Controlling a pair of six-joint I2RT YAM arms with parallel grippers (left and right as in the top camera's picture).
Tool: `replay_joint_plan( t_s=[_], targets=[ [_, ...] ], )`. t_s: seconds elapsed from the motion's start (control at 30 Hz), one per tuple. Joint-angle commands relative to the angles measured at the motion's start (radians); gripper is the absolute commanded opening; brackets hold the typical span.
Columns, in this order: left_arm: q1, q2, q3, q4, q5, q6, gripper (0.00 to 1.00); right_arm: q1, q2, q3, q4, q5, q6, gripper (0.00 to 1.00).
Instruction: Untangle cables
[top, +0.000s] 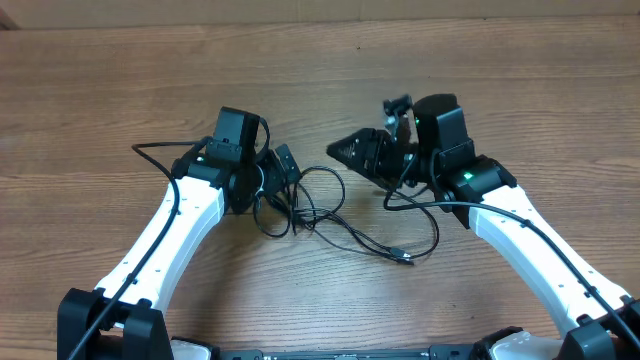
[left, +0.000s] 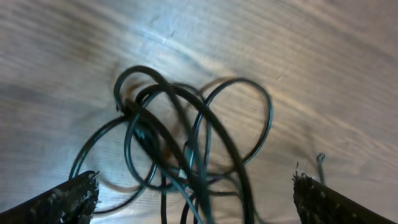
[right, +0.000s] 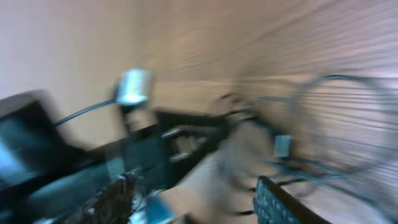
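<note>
The cables (top: 296, 212) lie as one loose black tangle on the wooden table (top: 120, 80), between the two pincers. The left arm (top: 180, 220) reaches up from the near-left corner, with its wrist bent so that the left gripper (top: 280, 172) points down and rightward over the tangle's left edge. The right arm (top: 530, 240) comes in from the near-right corner with its wrist turned sideways. The right gripper (top: 338, 152) points left, high over the table, with its tip just above and to the right of the knot. The cords are thin, black and glossy, and they cross one another in several overlapping loops. One longer strand runs out from the knot toward the right arm's side and ends in a small silver-tipped plug (top: 403, 256). Another wide loop curves back under the right wrist. In the left wrist view the cables (left: 186, 158) fill the space ahead of the left gripper (left: 195, 178). Its two fingers (left: 68, 202) are spread wide apart, one on either side of the loops, and neither touches a strand. The right wrist view is heavily blurred. The right gripper (right: 194, 186) shows only as two dark smears, with looping cables (right: 348, 124) beyond it to one side, so I cannot tell whether its jaws are apart or closed on anything.
</note>
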Motion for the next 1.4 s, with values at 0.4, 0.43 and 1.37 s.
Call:
replay_joint_plan(
  t_s=[0.4, 0.43, 1.37],
  targets=[
    [0.003, 0.005, 0.033, -0.393, -0.142, 0.068, 1.00, 0.001, -0.018, 0.013, -0.212, 0.402, -0.091, 0.79],
    [0.003, 0.005, 0.024, -0.381, -0.156, 0.067, 1.00, 0.001, -0.018, 0.013, -0.215, 0.402, -0.091, 0.79],
    [0.003, 0.007, -0.444, 0.308, -0.120, 0.034, 0.46, 0.001, -0.018, 0.013, -0.227, 0.402, -0.090, 0.83]
  ],
)
